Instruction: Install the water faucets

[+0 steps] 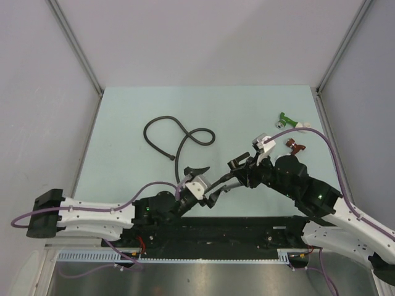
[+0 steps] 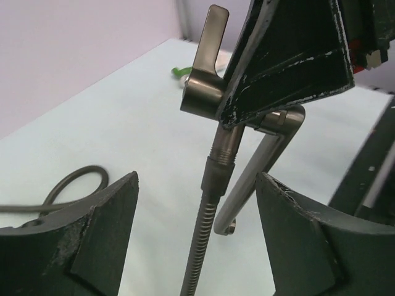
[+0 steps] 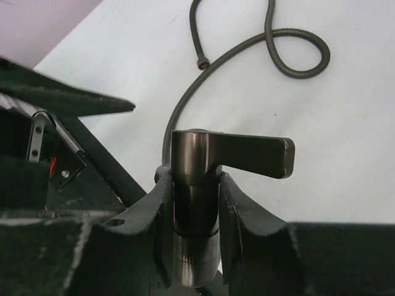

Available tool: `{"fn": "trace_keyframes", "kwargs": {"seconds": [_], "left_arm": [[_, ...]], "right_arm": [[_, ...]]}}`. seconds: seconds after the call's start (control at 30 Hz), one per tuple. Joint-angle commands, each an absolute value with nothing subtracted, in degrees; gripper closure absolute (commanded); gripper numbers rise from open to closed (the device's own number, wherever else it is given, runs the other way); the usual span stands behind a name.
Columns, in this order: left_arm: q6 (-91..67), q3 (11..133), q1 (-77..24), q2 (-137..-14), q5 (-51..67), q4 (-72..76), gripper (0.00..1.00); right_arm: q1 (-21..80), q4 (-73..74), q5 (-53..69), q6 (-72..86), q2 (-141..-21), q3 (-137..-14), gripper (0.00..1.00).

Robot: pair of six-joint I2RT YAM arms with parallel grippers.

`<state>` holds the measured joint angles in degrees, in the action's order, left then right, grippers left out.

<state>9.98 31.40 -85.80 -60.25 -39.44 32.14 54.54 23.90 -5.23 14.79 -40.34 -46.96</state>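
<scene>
- Holding duty falls to the right end effector [image 3: 196, 185]: its jaws are clamped on the cylindrical body of the slim dark grey-brown metal faucet [image 3: 194, 166], which is raised off the pale worktop [image 1: 123, 111] between the two arms, with its flat lever pointing sideways.
- The left end effector [image 2: 196, 203] stands wide open and holds nothing. Its fingers [image 2: 105, 234] flank the dark braided flexible hose [image 2: 196, 253] without touching it.
- The hose collar sits against the threaded stub under the faucet body. Whether the thread is fully run home cannot be told from these views.
- The rest of the hose lies coiled on the worktop beyond the arms. A small green fitting [image 1: 285, 119] and a small dark-red fitting [image 1: 295, 147] lie near the right edge, well apart from the work.
- Step in hand, as judged: making up the hose-to-faucet joint.
- Recommended practice:
  - Close the left end effector on the collar, not on the braid, which would twist and not turn the thread.
  - Keep the hose in line with the stub to avoid cross-threading.
  - Keep the right grip firm, so the body does not rotate with the collar.
- Risk: the coiled length may drag on the joint and pull it off line.
</scene>
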Motion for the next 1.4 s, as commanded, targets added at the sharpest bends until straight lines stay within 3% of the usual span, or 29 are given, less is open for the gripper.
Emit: {"fn": "trace_keyframes", "kwargs": {"seconds": [0.0, 0.13, 0.47, 0.93, 1.2, 1.3, 1.37], "left_arm": [[2.6, 27.1, -79.8, -52.2, -19.8, 33.2, 0.19], [-3.6, 24.9, -71.6, -46.8, 0.6, 32.0, 0.15], [-13.3, 25.5, -60.0, -52.5, 27.7, 35.2, 0.16], [-19.6, 28.0, -58.3, -63.4, 38.2, 42.4, 0.33], [-22.8, 28.3, -58.3, -65.1, 39.5, 46.9, 0.55], [-23.6, 28.5, -58.3, -65.1, 38.3, 46.8, 0.71], [-23.5, 28.8, -58.2, -65.0, 36.0, 45.3, 0.88]], "right_arm": [[54.0, 19.6, -2.0, 11.7, -37.0, -48.4, 1.0], [53.8, 19.1, 1.7, 9.4, -35.7, -48.3, 1.0], [53.7, 17.4, 10.5, 5.2, -34.5, -48.3, 1.0], [53.7, 14.8, 17.4, 3.5, -33.8, -47.2, 1.0], [53.8, 14.7, 18.8, 3.2, -34.0, -47.0, 1.0], [53.8, 14.4, 19.8, 2.6, -34.1, -46.8, 1.0], [53.8, 14.2, 20.1, 2.4, -34.2, -46.6, 1.0]]}}
